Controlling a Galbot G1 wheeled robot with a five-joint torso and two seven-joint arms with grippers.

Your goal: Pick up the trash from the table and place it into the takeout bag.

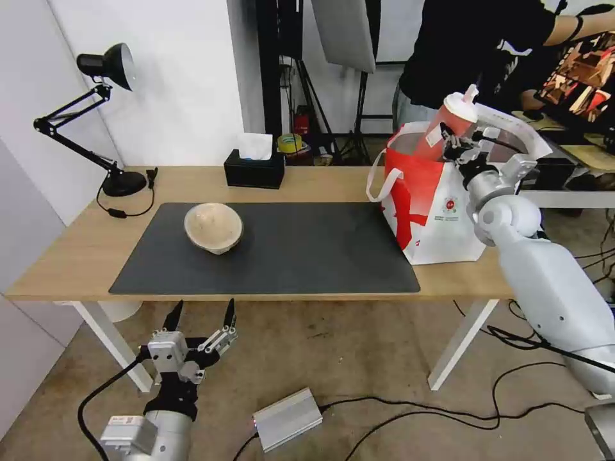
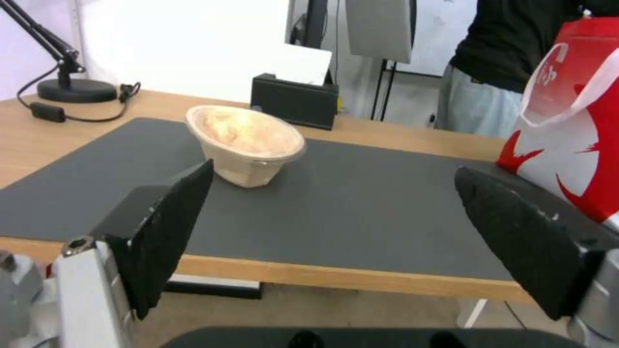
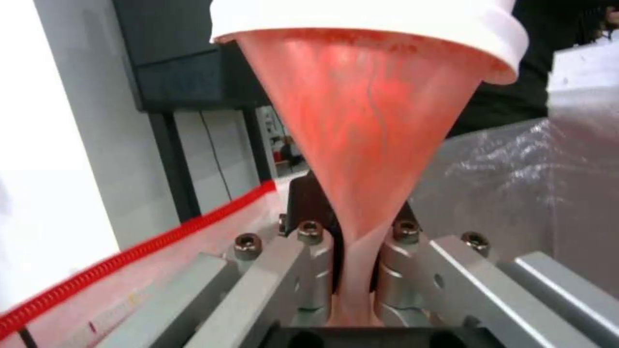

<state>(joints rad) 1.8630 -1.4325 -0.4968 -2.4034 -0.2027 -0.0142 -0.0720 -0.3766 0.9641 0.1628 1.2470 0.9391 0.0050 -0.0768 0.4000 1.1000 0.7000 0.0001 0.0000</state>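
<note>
Red plastic fills my right wrist view: my right gripper (image 1: 452,142) has its fingers clamped on the tall red cup (image 1: 446,121), which hangs tilted, lid up, over the open mouth of the takeout bag (image 1: 435,211) at the right end of the surface (image 1: 77,250). The cup's lower part dips inside the rim, so I judge this piece nearly delivered but not yet let go. One piece is left out in the open: the beige bowl (image 1: 213,228) sits tipped on the dark mat (image 1: 307,250), left of centre, well apart from the bag. I cannot see a large white bowl anywhere, and whether it lies in the bag I cannot tell. My left gripper (image 1: 200,318) hangs above and just in front of the near edge of the surface, fingers spread wide and holding nothing
</note>
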